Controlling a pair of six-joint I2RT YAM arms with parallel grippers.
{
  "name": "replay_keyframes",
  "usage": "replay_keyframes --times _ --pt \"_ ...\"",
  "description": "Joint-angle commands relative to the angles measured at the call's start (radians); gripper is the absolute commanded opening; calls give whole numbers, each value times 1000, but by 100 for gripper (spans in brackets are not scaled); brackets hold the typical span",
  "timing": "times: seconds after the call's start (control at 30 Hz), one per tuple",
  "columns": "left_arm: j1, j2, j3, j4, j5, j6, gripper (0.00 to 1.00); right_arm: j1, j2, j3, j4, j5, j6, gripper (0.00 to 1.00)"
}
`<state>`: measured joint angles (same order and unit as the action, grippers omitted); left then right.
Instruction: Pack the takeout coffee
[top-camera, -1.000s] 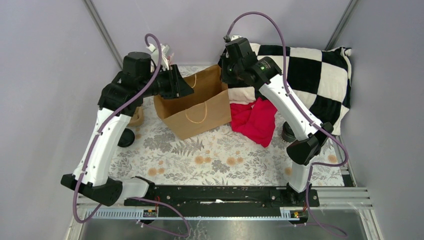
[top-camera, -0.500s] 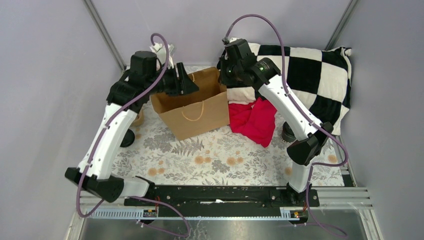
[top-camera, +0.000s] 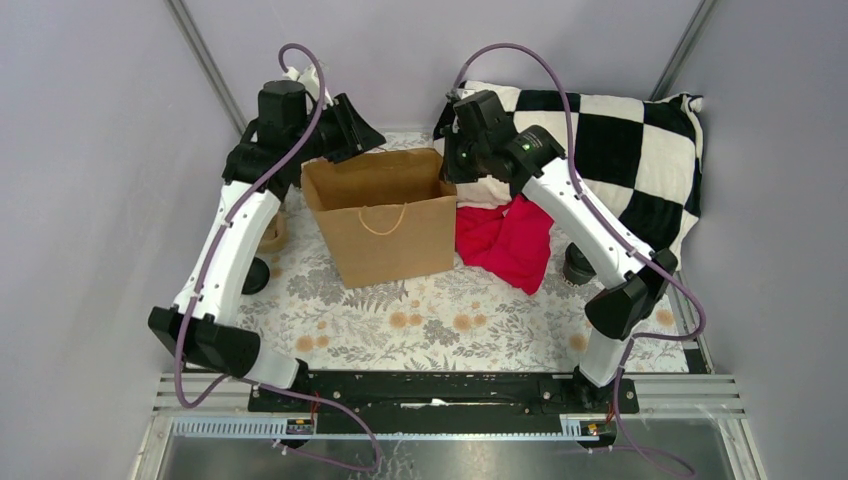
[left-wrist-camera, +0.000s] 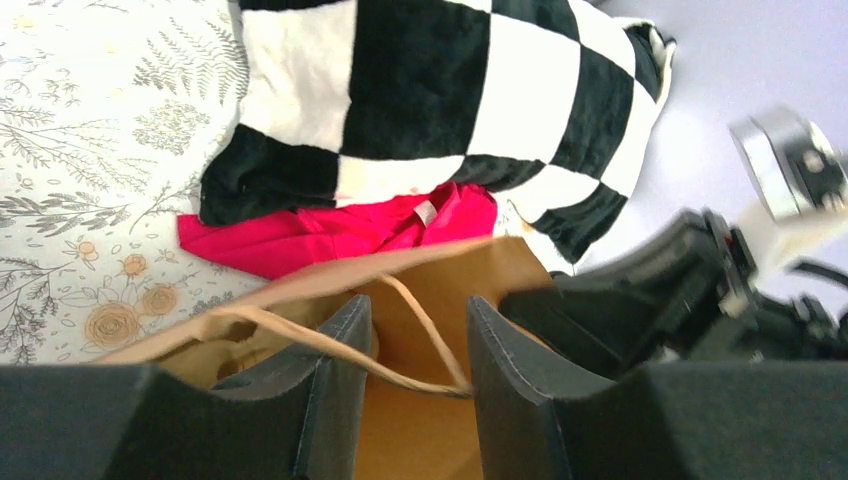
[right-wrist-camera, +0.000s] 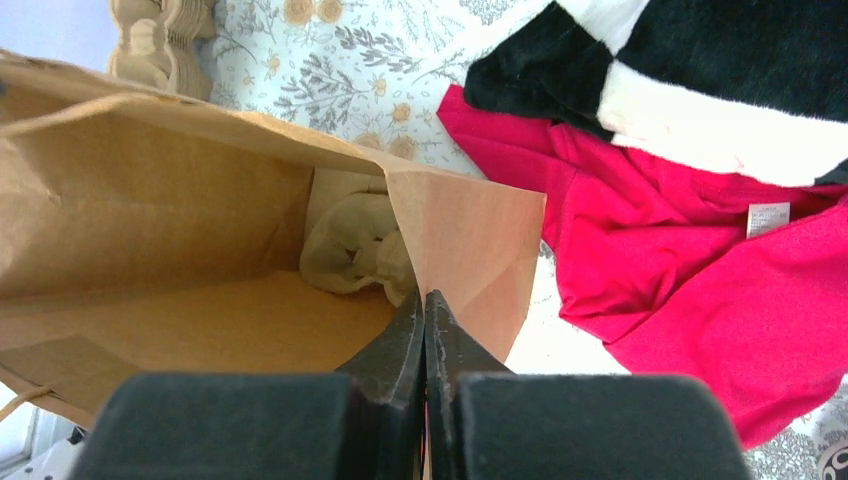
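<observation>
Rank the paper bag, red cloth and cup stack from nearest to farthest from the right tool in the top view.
1. paper bag: pinched by the right tool.
2. red cloth: right of bag.
3. cup stack: far left.

Bag (top-camera: 385, 215) on the table (top-camera: 450, 320) — garment (top-camera: 510, 242) just right, pillow (top-camera: 620, 140) behind that, cup stack (top-camera: 273, 235) left.

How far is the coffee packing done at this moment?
Done: the brown paper bag stands upright, its mouth open. In hand: the right end effector pinches its rim; the left end effector straddles its handle, open. Left: the dark cup beside the red garment, likely the coffee, is not packed.
</observation>
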<state>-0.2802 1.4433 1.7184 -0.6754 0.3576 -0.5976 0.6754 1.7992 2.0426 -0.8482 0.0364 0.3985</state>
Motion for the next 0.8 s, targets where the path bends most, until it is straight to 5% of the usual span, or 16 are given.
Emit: replay_keyframes --times 0.0,0.3,0.47,0.77 --pt "26 30 17 112 22 -51 44 -1 -87 -54 48 -35 -3 0" --pt "29 94 78 152 62 -77 48 7 -101 -72 45 -35 -20 0" --pt "29 151 188 -4 -34 -234 18 27 -101 -81 35 1 -59 0" --pt "29 157 99 -58 -86 -651 27 138 -138 -166 128 134 -178 0"
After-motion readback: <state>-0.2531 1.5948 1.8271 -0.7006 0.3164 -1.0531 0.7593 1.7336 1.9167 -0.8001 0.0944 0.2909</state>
